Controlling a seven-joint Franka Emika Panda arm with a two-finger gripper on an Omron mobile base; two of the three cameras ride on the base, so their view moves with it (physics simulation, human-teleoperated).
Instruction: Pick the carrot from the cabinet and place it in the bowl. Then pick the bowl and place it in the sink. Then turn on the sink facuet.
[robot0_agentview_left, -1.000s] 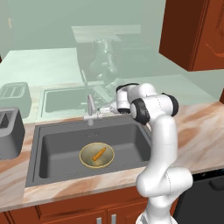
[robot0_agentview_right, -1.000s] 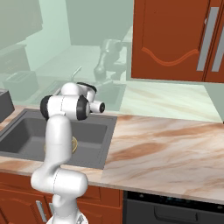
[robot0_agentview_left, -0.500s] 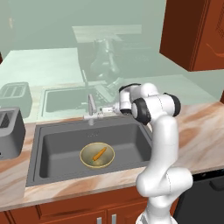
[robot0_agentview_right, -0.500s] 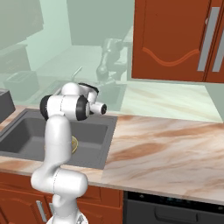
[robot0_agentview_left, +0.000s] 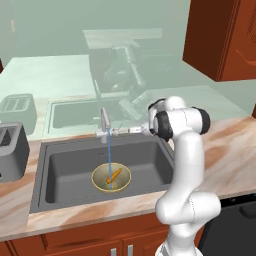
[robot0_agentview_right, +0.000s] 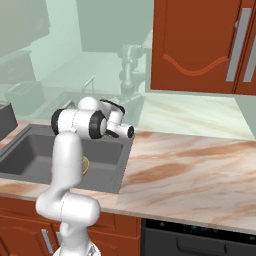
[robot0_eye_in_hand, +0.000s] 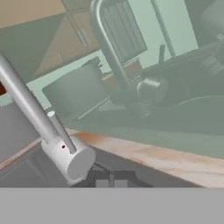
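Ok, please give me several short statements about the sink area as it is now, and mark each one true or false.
1. The carrot lies inside the bowl. True.
2. The bowl stands on the counter beside the toaster. False: it sits in the sink.
3. Water runs from the sink faucet down into the bowl. True.
4. The gripper holds the carrot. False: its jaws are shut on nothing, beside the faucet's lever.
5. The toaster stands to the right of the sink in the left base view. False: it stands to the left.
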